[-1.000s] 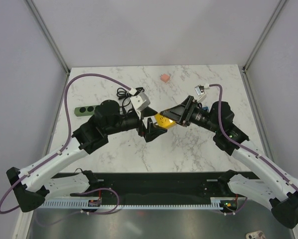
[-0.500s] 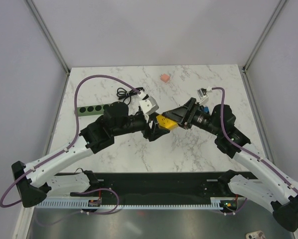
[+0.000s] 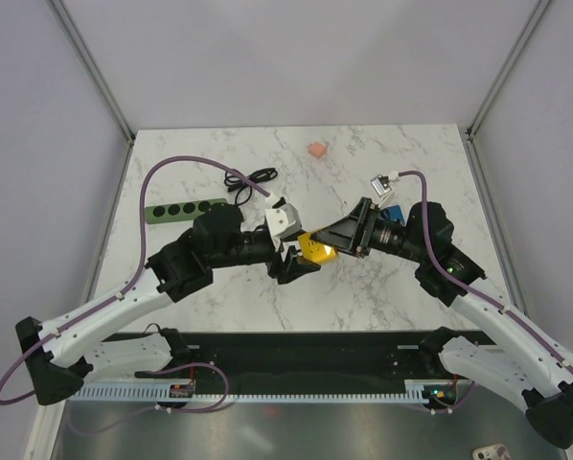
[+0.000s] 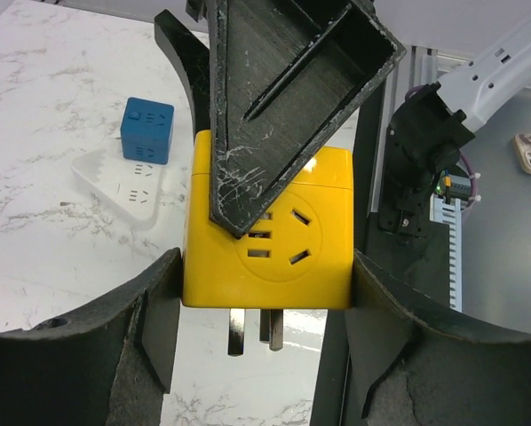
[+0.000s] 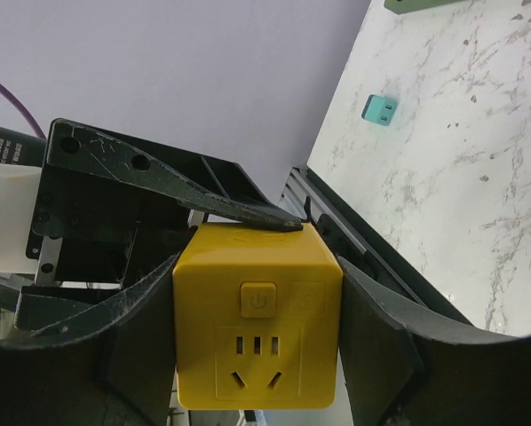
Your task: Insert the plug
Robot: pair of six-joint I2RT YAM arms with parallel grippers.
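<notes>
Plug — touching right hand

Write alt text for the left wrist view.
A yellow cube adapter, three prongs pointing down, is clamped between the black fingers of the left gripper, with a right gripper finger lying across its socket face. Behind, a blue cube sits beside a white socket block on the marble table.

Object count, all views: seven singles plus the gripper pair.
Two grippers: left gripper and right gripper. One each of yellow socket cube (three prongs showing), blue cube, flat white piece under it, teal plug, green power strip, coiled black cable, pink block. Can't count the strip's sockets from here.
</notes>
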